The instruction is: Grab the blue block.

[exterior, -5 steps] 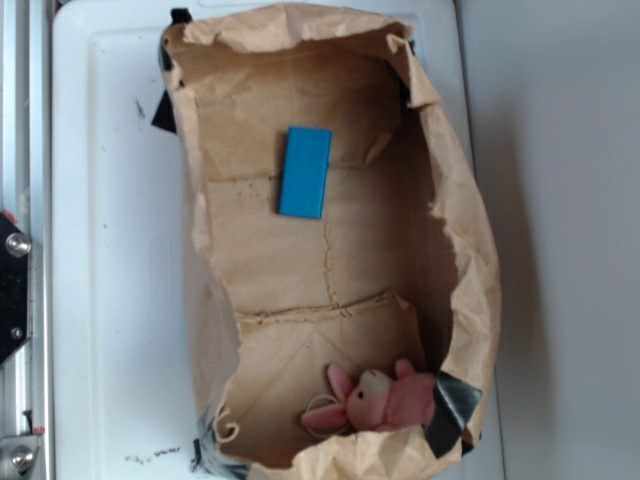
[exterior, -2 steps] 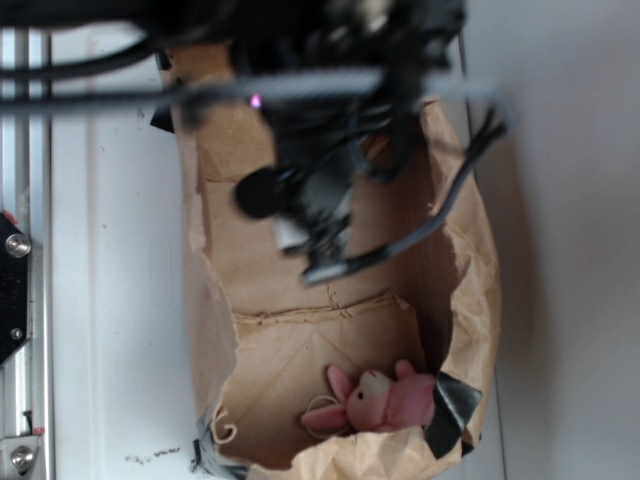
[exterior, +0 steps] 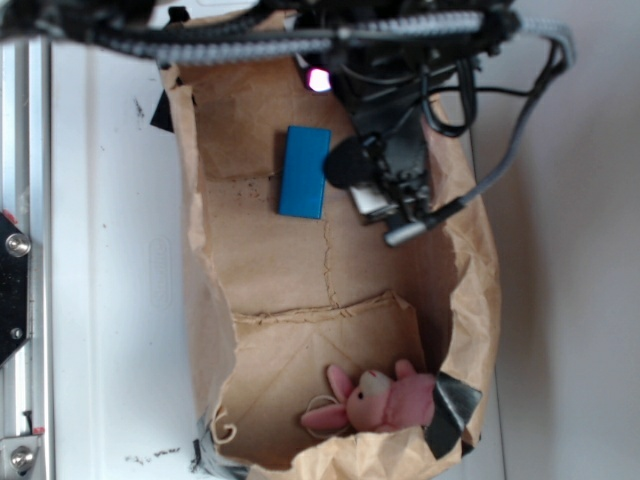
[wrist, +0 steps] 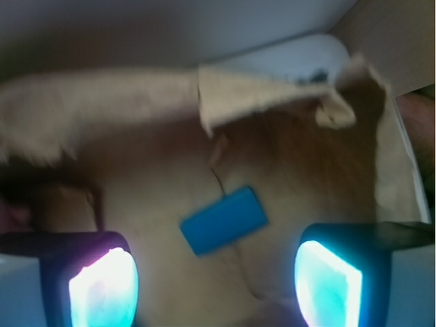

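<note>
A: Where was the flat, bright blue rectangular block (exterior: 304,172)?

B: It lay flat on the floor of the crumpled brown paper bag (exterior: 462,262), in the upper half of the exterior view, long axis running up and down the frame. Nothing touched it. In the wrist view it sat between the two fingers, tilted, further into the scene.

A: And the black gripper (exterior: 392,200)?

B: It hung over the bag just to the right of the block, apart from it, with grey cables looping off to the right. In the wrist view its jaws stood wide apart, one glowing cyan finger pad (wrist: 103,287) at lower left and the other at lower right, with nothing between them. Gripper empty.

A: Anything else in the bag?

B: A pink plush bunny (exterior: 378,402) at the bottom end, lying against the torn paper edge, well apart from the block. Black tape patch (exterior: 452,408) on the bag's corner just beside it.

A: Support surface?

B: White tabletop (exterior: 110,250) under the bag; metal rail (exterior: 22,180) along the left edge.
</note>
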Robot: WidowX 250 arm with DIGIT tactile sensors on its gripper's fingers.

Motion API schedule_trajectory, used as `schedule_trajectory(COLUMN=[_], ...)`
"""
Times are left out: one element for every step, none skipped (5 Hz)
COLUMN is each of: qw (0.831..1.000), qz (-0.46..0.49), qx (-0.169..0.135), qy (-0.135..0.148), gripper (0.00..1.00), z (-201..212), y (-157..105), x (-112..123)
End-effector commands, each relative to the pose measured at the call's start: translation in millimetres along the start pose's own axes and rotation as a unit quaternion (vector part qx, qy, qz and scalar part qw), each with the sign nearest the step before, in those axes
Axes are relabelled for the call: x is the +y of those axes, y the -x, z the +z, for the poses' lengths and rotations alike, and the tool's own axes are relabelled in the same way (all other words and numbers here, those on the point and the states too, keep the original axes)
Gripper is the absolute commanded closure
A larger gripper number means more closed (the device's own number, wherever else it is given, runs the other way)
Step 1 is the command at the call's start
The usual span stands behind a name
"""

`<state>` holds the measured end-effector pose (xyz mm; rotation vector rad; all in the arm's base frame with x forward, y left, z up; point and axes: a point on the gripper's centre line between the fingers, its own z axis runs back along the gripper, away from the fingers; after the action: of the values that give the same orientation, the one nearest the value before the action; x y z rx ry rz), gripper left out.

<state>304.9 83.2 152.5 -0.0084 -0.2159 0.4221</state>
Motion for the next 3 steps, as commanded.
schedule_trajectory(qw=[0.968, 0.941, 0.919], qz=[0.250, 0.337, 0.390], qx=[-0.017, -0.022, -0.033], qy=[-0.014, -0.036, -0.052], gripper=[0.00, 0.00, 0.00], z=[4.5, 2.4, -7.9], y=[19.7, 31.1, 27.6], x=[-6.1, -15.4, -19.7])
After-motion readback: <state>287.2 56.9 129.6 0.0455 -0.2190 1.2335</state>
